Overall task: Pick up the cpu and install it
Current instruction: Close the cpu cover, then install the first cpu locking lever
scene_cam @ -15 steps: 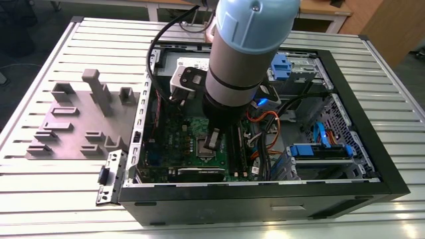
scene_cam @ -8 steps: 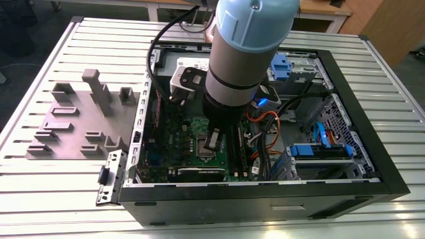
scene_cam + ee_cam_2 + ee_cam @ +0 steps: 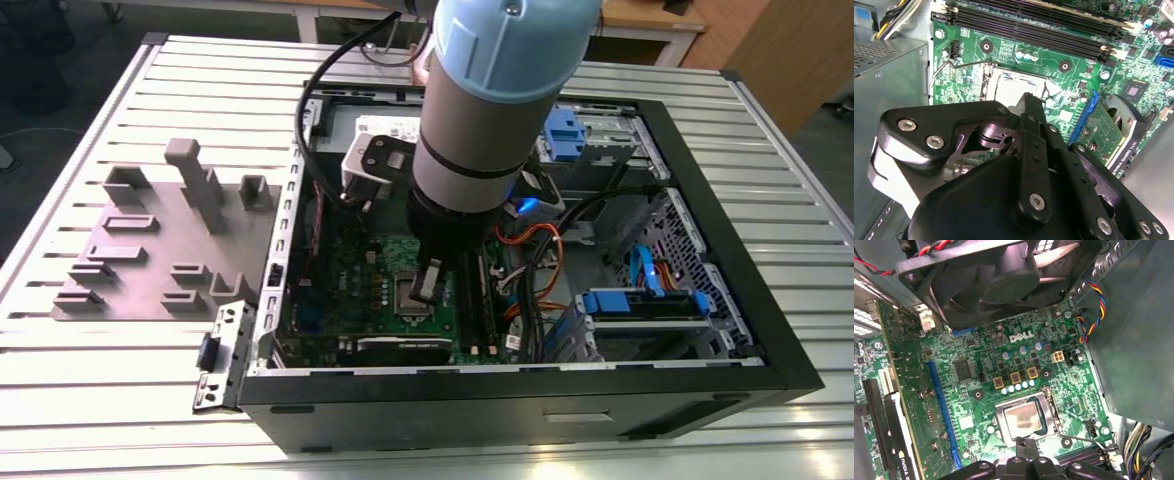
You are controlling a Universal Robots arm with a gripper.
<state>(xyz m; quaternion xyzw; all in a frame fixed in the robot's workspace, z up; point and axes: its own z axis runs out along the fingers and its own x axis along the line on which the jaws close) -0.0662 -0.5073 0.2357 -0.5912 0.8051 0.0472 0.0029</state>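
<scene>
The slatted metal tabletop carries an open computer case lying on its side, and beside it, toward the exterior view's left, a grey block of plastic holders. The arm reaches straight down into the case, over the green circuit board, so that its lower end hangs above the middle of the board, close to the row of long memory slots.

In the first wrist view the board lies below a black fan, and the cpu sits flat inside the square metal socket frame, its silver top facing up toward the camera (so it appears already placed in the socket rather than carried). A thin wire lever runs out from the frame's corner, seemingly unlatched.

The relation that matters: the cpu lies directly ahead of and beneath the claw, whose dark tip stands just at the frame's near edge. In the second wrist view the same holds, the cpu lying just past the tip of the claw. Being square, the cpu has no real long axis; its edges run parallel to the frame and the board edges, face up.

The claw's tips look pressed together with nothing seen between them.
</scene>
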